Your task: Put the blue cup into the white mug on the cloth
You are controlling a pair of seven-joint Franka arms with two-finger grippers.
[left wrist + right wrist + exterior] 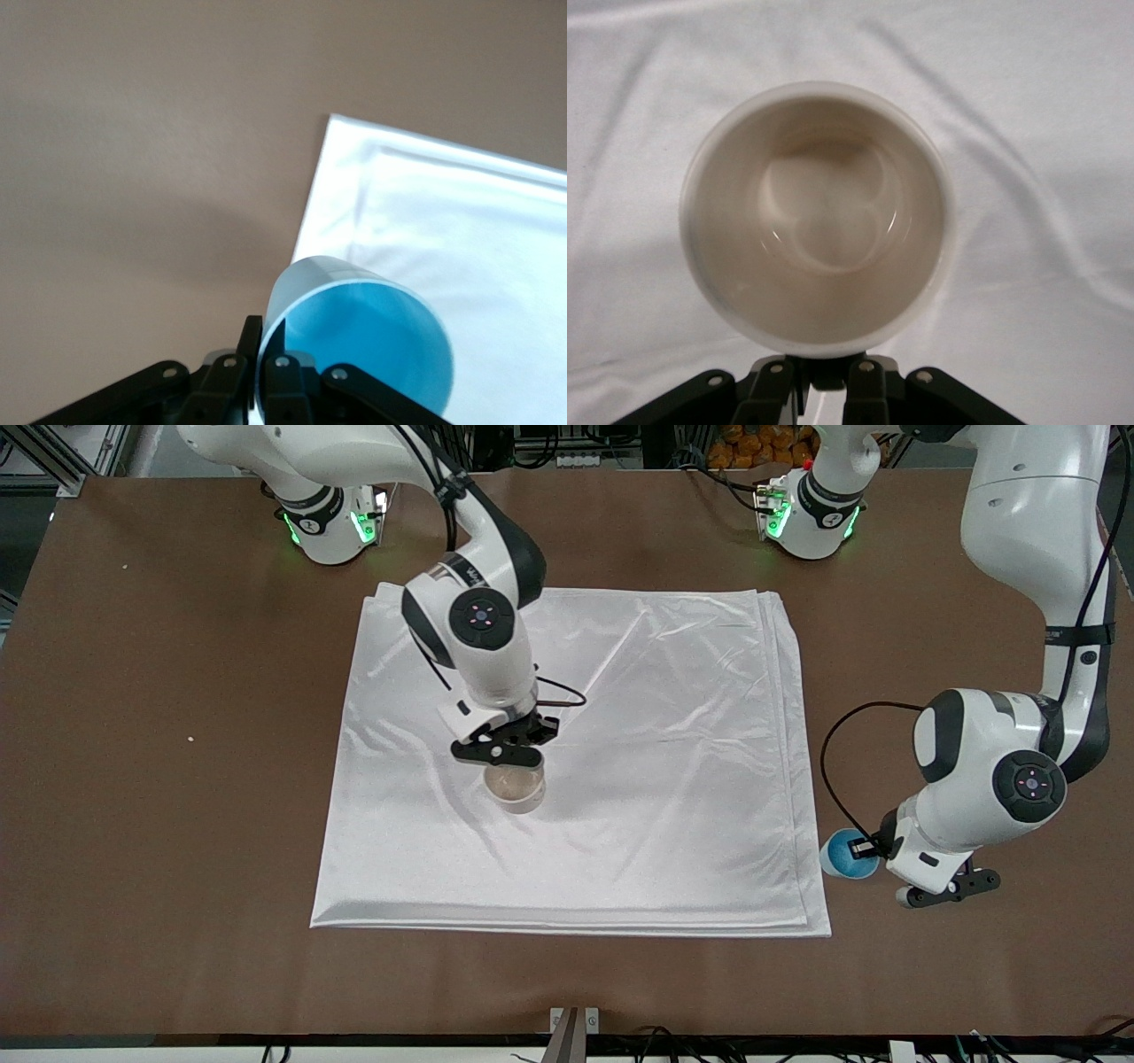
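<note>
The white mug (516, 792) is held upright above the middle of the cloth (673, 797). In the right wrist view its beige inside (819, 221) faces the camera. My right gripper (829, 370) is right above it, shut on the small dark handle under the rim. The blue cup (842, 857) is held above the brown table, just off the cloth's edge toward the left arm's end. My left gripper (264, 335) is shut on the cup's wall (372, 350), one finger inside the rim and one outside. A corner of the cloth (478, 221) shows past the cup.
Bare brown table (159, 824) surrounds the cloth. Both arm bases (330, 522) (811, 514) stand at the table's edge farthest from the front camera. A black cable (828, 762) loops from the left wrist above the table beside the cloth.
</note>
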